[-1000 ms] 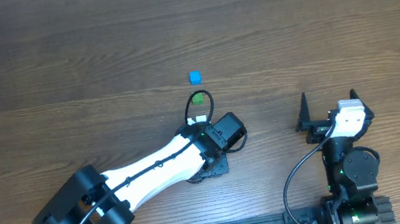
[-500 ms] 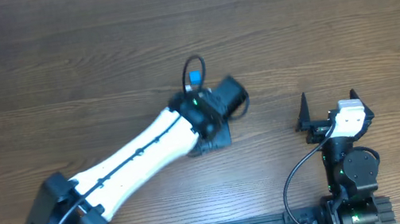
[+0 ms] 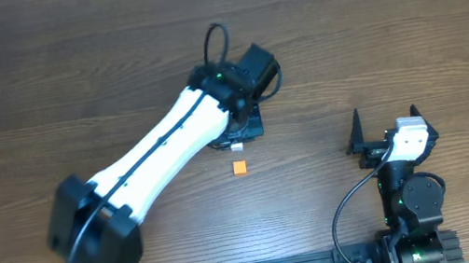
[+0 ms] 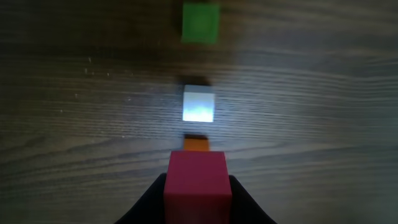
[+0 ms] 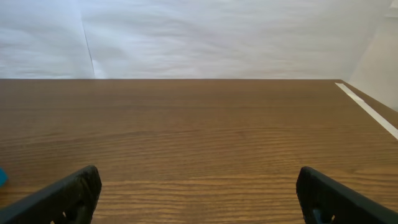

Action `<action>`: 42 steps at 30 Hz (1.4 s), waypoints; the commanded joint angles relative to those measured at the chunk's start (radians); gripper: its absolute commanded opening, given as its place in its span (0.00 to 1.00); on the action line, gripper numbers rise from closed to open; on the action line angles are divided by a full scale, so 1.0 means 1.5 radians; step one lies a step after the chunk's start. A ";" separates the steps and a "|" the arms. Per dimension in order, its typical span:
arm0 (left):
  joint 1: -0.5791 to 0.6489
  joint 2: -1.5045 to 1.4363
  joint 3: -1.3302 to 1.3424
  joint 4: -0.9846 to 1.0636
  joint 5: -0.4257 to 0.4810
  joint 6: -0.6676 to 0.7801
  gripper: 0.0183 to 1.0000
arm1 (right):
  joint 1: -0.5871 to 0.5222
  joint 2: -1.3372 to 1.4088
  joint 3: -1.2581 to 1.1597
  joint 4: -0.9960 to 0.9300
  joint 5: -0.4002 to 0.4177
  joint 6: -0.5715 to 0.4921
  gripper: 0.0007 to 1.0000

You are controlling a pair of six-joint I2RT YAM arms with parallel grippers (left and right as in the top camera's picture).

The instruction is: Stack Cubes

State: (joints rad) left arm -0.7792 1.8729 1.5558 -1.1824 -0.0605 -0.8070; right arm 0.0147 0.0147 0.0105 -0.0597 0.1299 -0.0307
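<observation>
My left gripper [image 4: 198, 210] was closed on a red cube [image 4: 198, 177]. Its two dark fingers [image 4: 149, 205] pressed against the cube's opposite sides, and the cube sat square between them. My left arm [image 3: 171, 146] stood at the left of the top view and stretched diagonally up and to the right across the wooden table [image 3: 63, 64], with its wrist past the middle of the surface.

In the left wrist view, three more cubes lay on the table in a row leading away from the held red cube. The nearest was an orange cube [image 4: 196, 144], partly hidden behind the red cube's far edge. Just beyond it, with a narrow gap between them, sat a white cube [image 4: 199, 106]. Farther on again, well apart from the white one, a green cube [image 4: 200, 23] lay at the edge of that view. The red cube hung above the table.

My right gripper [image 3: 385, 117] stood with its fingers spread wide and nothing between them. It was close to its own base at the right side of the table, well apart from the cubes. In the right wrist view its fingertips [image 5: 74, 190] framed bare wood.
</observation>
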 commanded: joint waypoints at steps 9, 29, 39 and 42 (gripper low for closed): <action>0.012 0.058 -0.030 0.029 0.012 0.002 0.02 | 0.004 -0.006 -0.004 -0.002 -0.006 -0.001 0.99; 0.017 0.075 -0.079 0.101 0.027 0.013 0.02 | 0.004 -0.006 -0.004 -0.002 -0.006 -0.001 0.99; 0.017 0.076 -0.079 0.122 0.027 0.027 0.02 | 0.004 -0.006 -0.004 -0.002 -0.006 -0.001 0.99; 0.020 0.078 -0.079 0.124 0.027 0.028 0.02 | 0.004 -0.006 -0.004 -0.002 -0.006 -0.001 0.99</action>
State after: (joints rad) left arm -0.7593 1.9743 1.4437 -1.0004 -0.0261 -0.7807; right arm 0.0147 0.0147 0.0105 -0.0597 0.1303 -0.0307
